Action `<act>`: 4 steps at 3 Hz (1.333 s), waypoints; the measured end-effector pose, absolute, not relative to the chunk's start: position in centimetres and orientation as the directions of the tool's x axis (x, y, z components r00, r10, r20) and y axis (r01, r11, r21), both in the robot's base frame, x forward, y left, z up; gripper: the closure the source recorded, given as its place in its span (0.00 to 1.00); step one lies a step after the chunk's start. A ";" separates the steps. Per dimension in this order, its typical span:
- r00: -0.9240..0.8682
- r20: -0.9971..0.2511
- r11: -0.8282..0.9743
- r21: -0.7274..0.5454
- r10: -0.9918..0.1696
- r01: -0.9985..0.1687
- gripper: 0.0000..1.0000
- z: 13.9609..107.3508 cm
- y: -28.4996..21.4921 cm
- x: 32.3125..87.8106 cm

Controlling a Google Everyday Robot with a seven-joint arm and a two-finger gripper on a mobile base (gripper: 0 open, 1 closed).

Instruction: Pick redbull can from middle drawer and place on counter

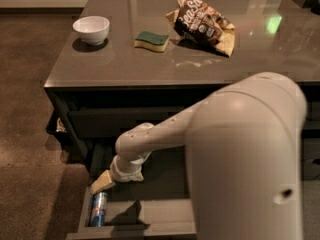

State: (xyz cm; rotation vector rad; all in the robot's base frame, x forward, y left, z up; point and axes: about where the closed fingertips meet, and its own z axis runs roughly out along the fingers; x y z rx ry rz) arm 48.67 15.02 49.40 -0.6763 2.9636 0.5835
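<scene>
The redbull can (98,209) lies on its side in the front left corner of the open drawer (150,215), along the left wall and well below the surface (150,66) where it must end up. The gripper (101,183) hangs just above and behind the can's far end, near it but apparently not touching, angled down and to the left; it is fully open. To its right the pale arm (165,134) reaches out over the drawer floor, and the bulk of the arm fills the right foreground, hiding that side of the drawer. The step in hand looks like the approach to the grasp, with nothing lifted yet. The next move likely calls for a short drop forward over the can, with the gripper lined up across its narrow body and clear of the drawer wall. Up on the surface, a white bowl (91,29) stands at the left, a sponge (152,40) in the middle and a crumpled snack bag (202,24) to the right, with bare room along the near edge for setting the can down.
</scene>
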 end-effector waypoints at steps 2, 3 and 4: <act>-0.944 -0.008 0.898 0.303 -0.331 -0.318 0.00 44.8 18.2 45.7; -0.954 0.047 0.923 0.272 -0.295 -0.272 0.00 41.7 18.4 45.1; -0.961 0.100 0.941 0.252 -0.258 -0.226 0.00 38.6 18.1 44.6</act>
